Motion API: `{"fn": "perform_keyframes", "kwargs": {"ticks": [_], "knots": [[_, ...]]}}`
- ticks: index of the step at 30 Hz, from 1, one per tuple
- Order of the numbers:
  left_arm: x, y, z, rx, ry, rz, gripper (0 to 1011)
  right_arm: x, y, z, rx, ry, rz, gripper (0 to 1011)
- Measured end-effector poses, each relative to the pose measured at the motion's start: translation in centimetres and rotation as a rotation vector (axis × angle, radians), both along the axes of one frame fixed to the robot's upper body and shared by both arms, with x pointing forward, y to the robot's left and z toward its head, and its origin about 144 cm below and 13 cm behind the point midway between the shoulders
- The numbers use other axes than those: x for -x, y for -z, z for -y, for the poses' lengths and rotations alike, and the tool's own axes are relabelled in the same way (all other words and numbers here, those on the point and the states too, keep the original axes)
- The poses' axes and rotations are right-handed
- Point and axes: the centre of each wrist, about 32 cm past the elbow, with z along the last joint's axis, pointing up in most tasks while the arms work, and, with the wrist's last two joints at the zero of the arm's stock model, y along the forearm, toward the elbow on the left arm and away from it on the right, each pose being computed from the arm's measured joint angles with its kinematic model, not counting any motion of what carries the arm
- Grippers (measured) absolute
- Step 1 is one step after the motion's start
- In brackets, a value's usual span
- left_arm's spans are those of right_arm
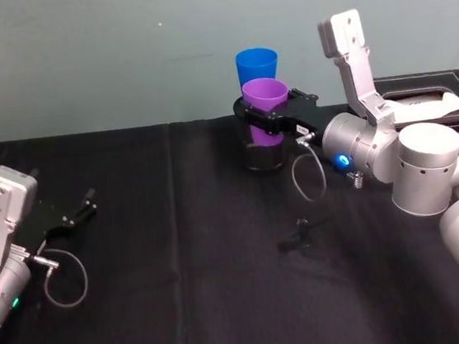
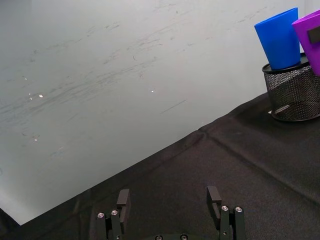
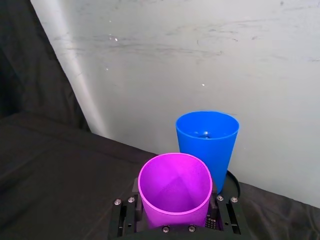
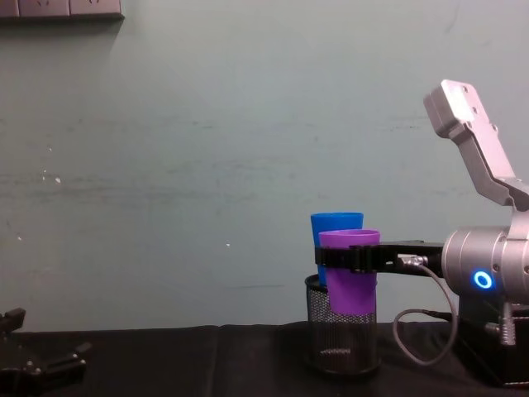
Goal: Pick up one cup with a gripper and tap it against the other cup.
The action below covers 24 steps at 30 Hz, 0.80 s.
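My right gripper (image 1: 267,120) (image 4: 351,258) (image 3: 175,217) is shut on the purple cup (image 1: 265,95) (image 3: 175,185) (image 4: 350,285) just below its rim and holds it upright. The blue cup (image 1: 256,63) (image 3: 207,137) (image 4: 335,222) (image 2: 280,40) stands upright right behind it, in a black mesh pen holder (image 1: 263,158) (image 4: 340,339) (image 2: 295,95). The two rims are close; whether they touch cannot be told. The purple cup's base hangs level with the holder's upper part. My left gripper (image 1: 84,207) (image 2: 170,200) (image 4: 41,364) rests open and empty low at the far left.
A black box (image 1: 418,84) holding white paper sits at the back right behind the right arm. A small black clip (image 1: 303,234) lies on the black cloth in front of the holder. A pale wall runs close behind the cups.
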Motion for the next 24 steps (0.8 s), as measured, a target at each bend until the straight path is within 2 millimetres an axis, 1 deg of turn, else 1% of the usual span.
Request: {"fn": "perform_keyframes", "kwargs": {"ticks": [24], "knots": [[0.00,0.00,0.00,0.000,0.000,0.000,1000,0.15,0.06,0.05,0.001,-0.001,0.001,720]]}}
